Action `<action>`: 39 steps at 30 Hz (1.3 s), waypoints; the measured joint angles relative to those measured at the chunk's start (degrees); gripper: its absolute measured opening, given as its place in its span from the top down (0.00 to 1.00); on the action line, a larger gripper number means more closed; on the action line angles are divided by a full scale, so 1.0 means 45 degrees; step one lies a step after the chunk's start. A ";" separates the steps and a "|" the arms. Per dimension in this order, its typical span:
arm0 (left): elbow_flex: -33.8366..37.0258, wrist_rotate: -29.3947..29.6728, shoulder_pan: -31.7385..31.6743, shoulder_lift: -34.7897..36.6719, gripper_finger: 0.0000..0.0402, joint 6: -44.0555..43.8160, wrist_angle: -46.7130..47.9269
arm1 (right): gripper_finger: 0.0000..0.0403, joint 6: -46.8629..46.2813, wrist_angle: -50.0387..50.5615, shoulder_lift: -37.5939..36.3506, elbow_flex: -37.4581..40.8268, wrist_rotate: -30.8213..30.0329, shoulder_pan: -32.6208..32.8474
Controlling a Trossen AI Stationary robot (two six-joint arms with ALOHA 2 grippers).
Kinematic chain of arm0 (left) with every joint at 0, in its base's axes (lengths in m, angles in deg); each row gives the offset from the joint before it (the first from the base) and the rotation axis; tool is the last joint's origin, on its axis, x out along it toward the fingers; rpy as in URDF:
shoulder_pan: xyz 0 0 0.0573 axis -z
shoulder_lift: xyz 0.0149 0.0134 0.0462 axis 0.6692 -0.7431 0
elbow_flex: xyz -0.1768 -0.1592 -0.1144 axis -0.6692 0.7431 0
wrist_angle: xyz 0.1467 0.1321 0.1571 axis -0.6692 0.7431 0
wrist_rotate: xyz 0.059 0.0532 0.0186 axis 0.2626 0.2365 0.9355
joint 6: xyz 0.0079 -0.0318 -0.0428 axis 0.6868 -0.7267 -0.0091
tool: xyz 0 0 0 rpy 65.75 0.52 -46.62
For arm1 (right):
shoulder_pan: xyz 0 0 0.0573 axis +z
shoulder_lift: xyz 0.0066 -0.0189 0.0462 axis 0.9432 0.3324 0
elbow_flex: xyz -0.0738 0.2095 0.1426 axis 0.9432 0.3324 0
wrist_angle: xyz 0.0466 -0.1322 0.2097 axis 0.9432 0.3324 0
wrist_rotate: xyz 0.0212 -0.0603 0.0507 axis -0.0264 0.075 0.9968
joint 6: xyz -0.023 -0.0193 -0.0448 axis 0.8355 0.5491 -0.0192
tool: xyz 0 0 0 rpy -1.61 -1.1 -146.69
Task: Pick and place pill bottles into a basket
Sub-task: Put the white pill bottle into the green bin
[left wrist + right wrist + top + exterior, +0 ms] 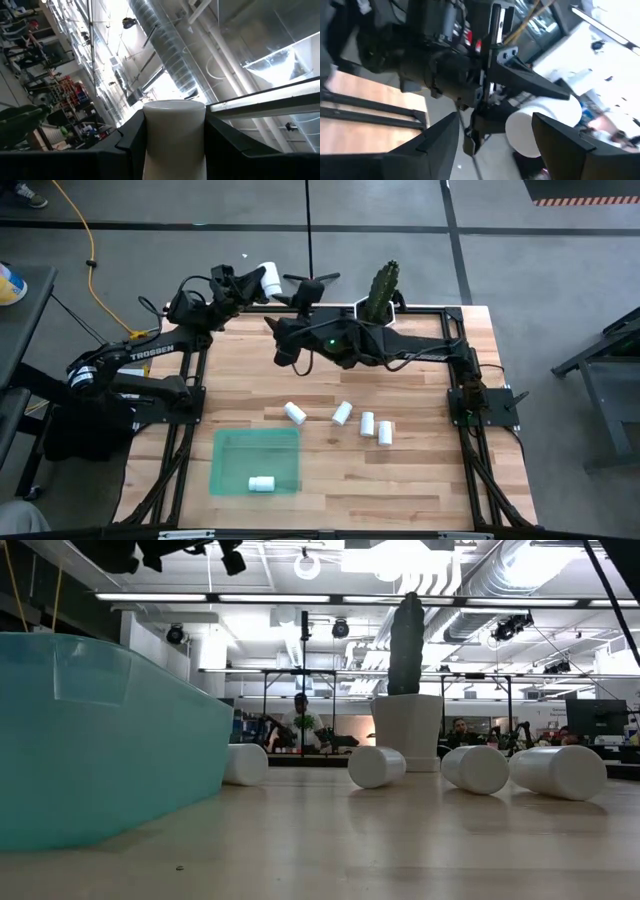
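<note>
My left gripper is raised over the table's far edge and shut on a white pill bottle. My right gripper is open just to the right of that bottle and faces it; in the right wrist view the bottle shows beyond its spread fingers. Several more bottles lie on their sides mid-table. One bottle lies in the green tray. In the low view the tray is at the left, with the bottles beside it. My left gripper pinches the bottle's round side between its two fingers, one on each side. The bottle lies across the fingers, and its ends stick out to either side of them. The fingers slant upward toward the ceiling. The bottle is lifted clear of the table.
A white hexagonal pot with a green cactus stands at the table's far edge, close to my right arm; it also shows in the low view. Black frame rails run along the table's left and right sides. People sit in the room behind.
</note>
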 joint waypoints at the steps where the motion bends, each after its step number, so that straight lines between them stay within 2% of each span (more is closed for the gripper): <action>1: 0.0000 0.0011 -0.0004 0.0000 0.53 -0.0019 -0.0020 | 0.40 0.0182 -0.0015 0.0041 0.0003 -0.0301 0.0002; 5: 0.0000 0.0061 -0.0015 -0.0005 0.53 -0.0029 -0.0207 | 0.40 0.0533 -0.0252 0.0152 0.0005 -0.0931 -0.0114; 10: -0.0018 0.0145 -0.0019 -0.0005 0.53 -0.0050 -0.0312 | 0.40 0.0762 -0.0793 0.0157 0.0019 -0.1099 -0.0278; 17: -0.0039 0.0121 -0.0019 0.0024 0.53 -0.0135 -0.0447 | 0.40 0.2565 -0.1673 0.0191 0.0032 -0.0742 -0.0343; 21: 0.0011 -0.0362 0.0002 0.0004 0.53 -0.0037 -0.0323 | 0.40 0.3062 -0.2023 0.0187 0.0011 -0.1013 -0.0454; 26: 0.0005 -0.0306 -0.0010 0.0000 0.53 -0.0019 -0.0340 | 0.40 0.3985 -0.2310 0.0123 -0.0008 -0.1211 -0.0435; 39: 0.0005 -0.0205 -0.0010 -0.0019 0.53 -0.0029 -0.0449 | 0.40 0.3616 -0.1955 0.0289 -0.0015 -0.0850 -0.0442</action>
